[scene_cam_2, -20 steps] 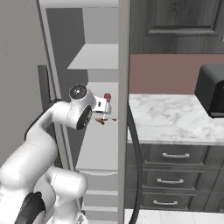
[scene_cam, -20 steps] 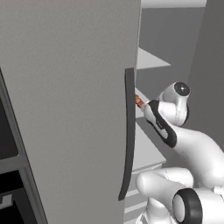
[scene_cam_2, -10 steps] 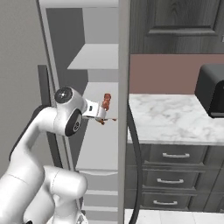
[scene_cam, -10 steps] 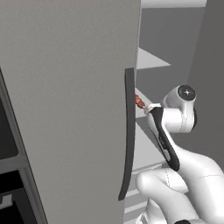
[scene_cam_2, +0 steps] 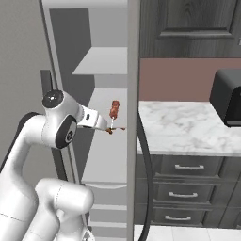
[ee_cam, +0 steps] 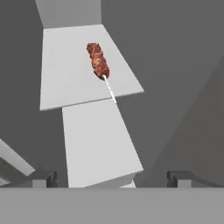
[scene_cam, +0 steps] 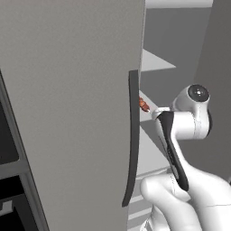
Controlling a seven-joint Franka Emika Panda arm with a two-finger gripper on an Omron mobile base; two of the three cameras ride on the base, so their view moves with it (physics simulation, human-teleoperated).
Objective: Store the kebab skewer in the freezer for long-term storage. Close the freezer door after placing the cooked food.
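the skewer (ee_cam: 98, 61) lies flat on a white shelf (ee_cam: 61, 83) inside the freezer (scene_cam_2: 106, 61), meat end toward the back and the bare stick pointing out over the shelf's front edge. in the right base view it shows beside the edge of a grey door (scene_cam_2: 133, 94), just ahead of the gripper (scene_cam_2: 107, 128).

the gripper (ee_cam: 111, 177) is open: in the hand view its two dark tips stand wide apart with nothing between them, and the skewer sits well apart from them on the shelf. so the placing step looks done, and the task now stands at the door.

the next move calls for drawing the arm clear of the shelves, then swinging the door (scene_cam: 72, 113) round by its long dark handle (scene_cam: 131, 135). the arm sits close beside the other, closed door's handle in the left base view, so pulling out straight matters, or the elbow may catch the panel.

no brand, label or writing can be read on the freezer, the drawers (scene_cam_2: 188, 167) or the black toaster oven (scene_cam_2: 229, 96) on the counter (scene_cam_2: 183, 129).
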